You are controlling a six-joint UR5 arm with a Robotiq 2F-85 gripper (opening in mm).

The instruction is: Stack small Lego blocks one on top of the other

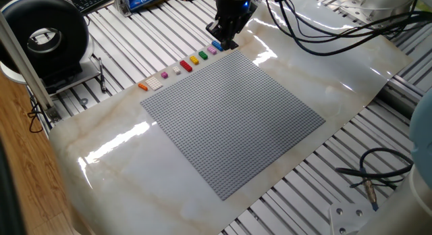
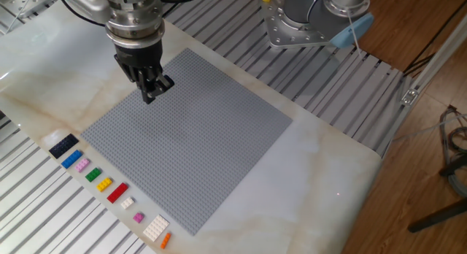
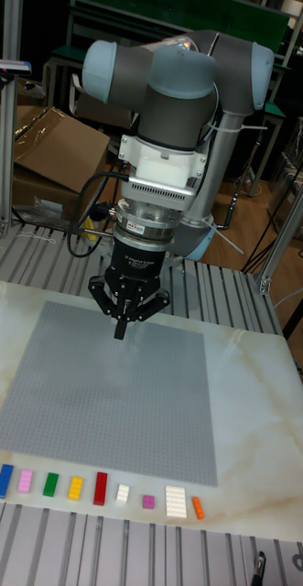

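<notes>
- A pale marble-patterned counter (image 2: pixel 328 166) carries a large grey studded baseplate (image 2: pixel 197 137) lying flat near its middle.
- The robot arm's pincer (image 3: pixel 122 330) hangs above the baseplate, pointing straight down, over about the middle of the plate.
- The pincer's two fingers are pressed together at the tip, with nothing visible between them.
- The small Lego blocks lie in a single row on the bare counter, just beside one edge of the baseplate, none stacked.
- In the tall fixed view the row reads left to right: a blue block (image 3: pixel 4 481), a pink block (image 3: pixel 26 480), a green block (image 3: pixel 51 484), a yellow block (image 3: pixel 76 487), a long red block (image 3: pixel 100 488), a small white block (image 3: pixel 123 494), a tiny magenta block (image 3: pixel 148 501), a larger white block (image 3: pixel 176 502) and an orange block (image 3: pixel 199 507).
- A dark block (image 2: pixel 64 144) sits at the blue end of the row, seen best in the other fixed view.
- The blocks are apart from one another, each lying flat.
- The pincer is well apart from every block.
</notes>
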